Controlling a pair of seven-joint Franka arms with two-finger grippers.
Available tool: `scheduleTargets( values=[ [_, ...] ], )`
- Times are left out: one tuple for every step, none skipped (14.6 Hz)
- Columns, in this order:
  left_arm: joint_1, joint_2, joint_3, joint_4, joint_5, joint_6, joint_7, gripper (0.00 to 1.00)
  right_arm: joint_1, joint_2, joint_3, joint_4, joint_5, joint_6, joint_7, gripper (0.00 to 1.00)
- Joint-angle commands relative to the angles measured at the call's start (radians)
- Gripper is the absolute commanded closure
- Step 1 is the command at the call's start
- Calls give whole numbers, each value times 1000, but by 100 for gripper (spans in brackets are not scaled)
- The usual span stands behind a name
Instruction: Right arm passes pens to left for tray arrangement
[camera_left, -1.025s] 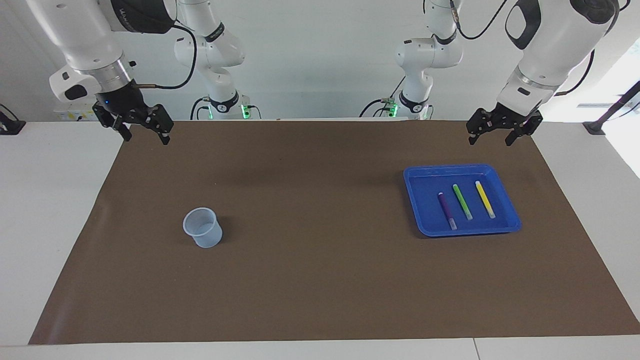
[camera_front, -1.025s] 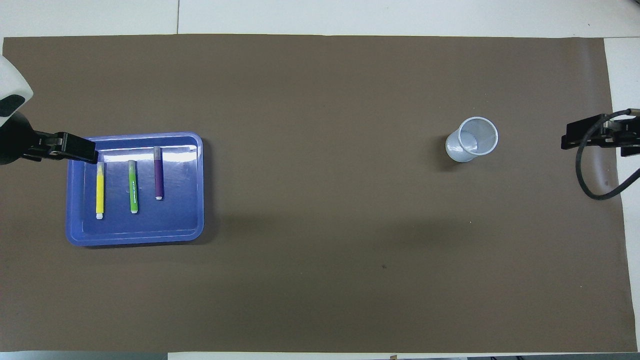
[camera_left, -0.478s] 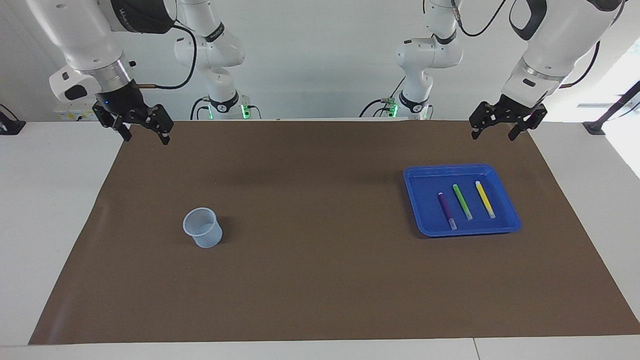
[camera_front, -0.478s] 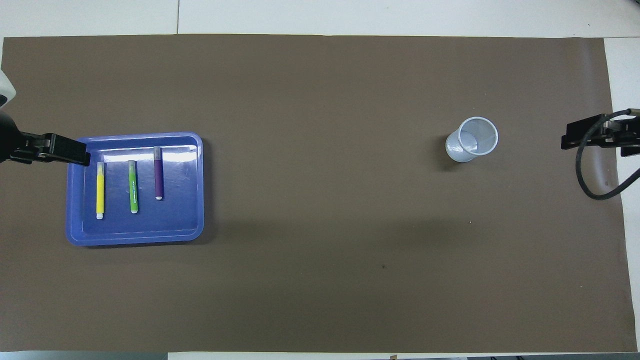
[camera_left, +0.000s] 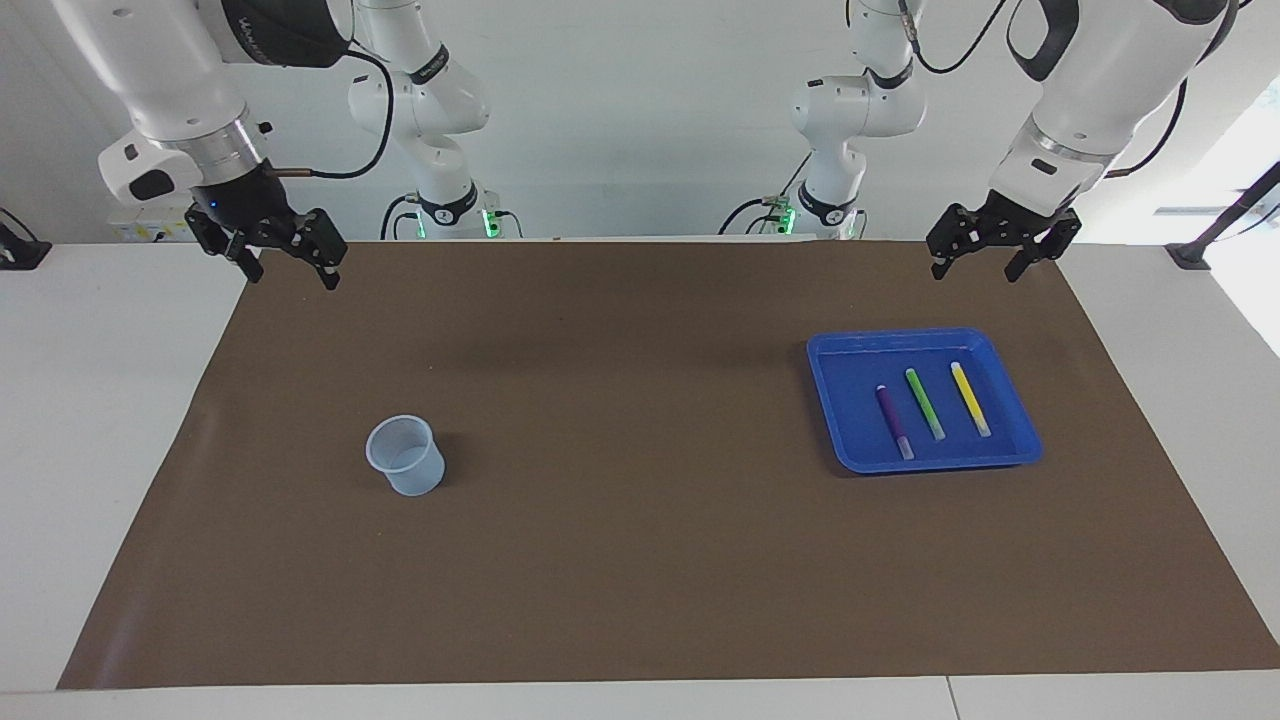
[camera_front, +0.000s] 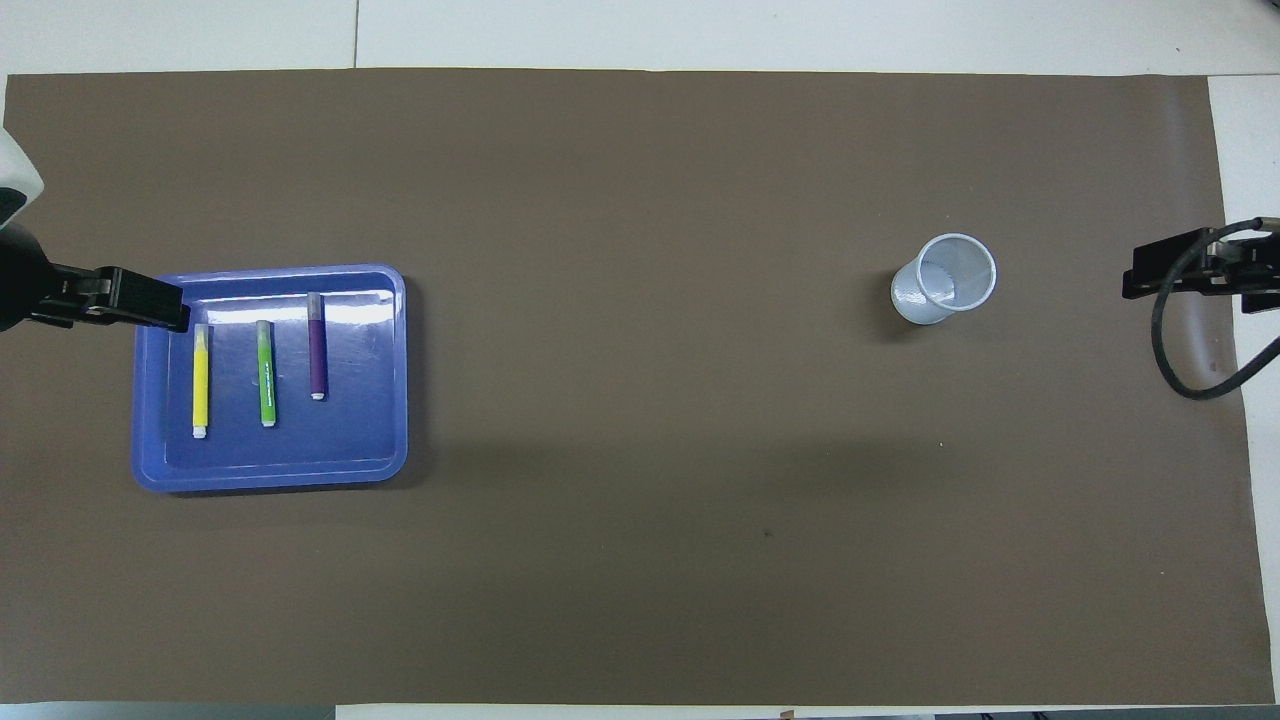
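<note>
With the blue tray at the left arm's end of the brown mat already holding the purple, green and yellow pens in a row, you should park both arms; the left gripper and right gripper hang released, empty.
</note>
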Motion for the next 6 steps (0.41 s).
scheduleTargets(
  values=[
    [-13,-15,6,-9,-7,12,-18,0,-7,-1,5,1,-1,-11,17,0],
    [-13,-16,6,-11,-5,9,-12,0,-7,-1,5,1,0,-11,15,0],
    [-13,-16,6,-12,-7,7,-12,0,-7,-1,5,-1,-1,-11,15,0],
    [-13,-16,6,-12,-5,7,-12,0,-7,-1,5,1,-1,-11,17,0],
    [-13,-16,6,-12,-7,7,-14,0,-7,-1,5,-1,-1,-11,15,0],
    [-13,-16,6,-12,-7,9,-14,0,-7,-1,5,-1,-1,-11,15,0]
  ],
)
